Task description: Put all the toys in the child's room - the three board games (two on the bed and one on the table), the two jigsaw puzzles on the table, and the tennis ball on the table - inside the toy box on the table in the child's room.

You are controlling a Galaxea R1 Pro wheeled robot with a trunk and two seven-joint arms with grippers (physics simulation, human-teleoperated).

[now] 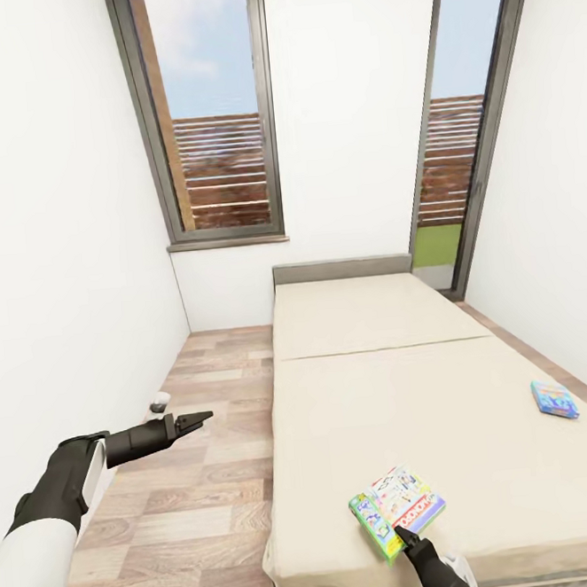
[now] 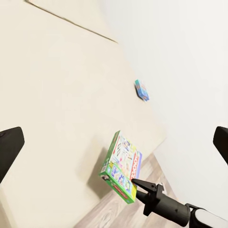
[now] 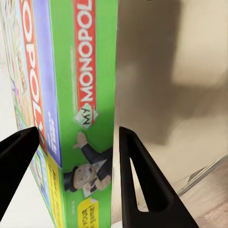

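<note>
The beige bed (image 1: pixel 381 384) runs from the window wall toward me. Near its front edge, my right gripper (image 1: pixel 404 534) is shut on the green side of a white-green Monopoly board game (image 1: pixel 396 501). The box is held roughly flat and lifted a little off the mattress, casting a shadow. In the right wrist view both fingers flank the box's green edge (image 3: pixel 90 95). A smaller blue board game (image 1: pixel 554 398) lies flat at the bed's right side. My left gripper (image 1: pixel 194 419) hovers open over the floor left of the bed, holding nothing. The left wrist view shows the held box (image 2: pixel 122 164) and the blue one (image 2: pixel 141 90).
Wooden floor (image 1: pixel 212 479) forms a strip between the bed and the white left wall. A small white part of my left arm shows at its wrist. Tall windows (image 1: pixel 215 113) stand behind the bed. The right wall runs close along the bed.
</note>
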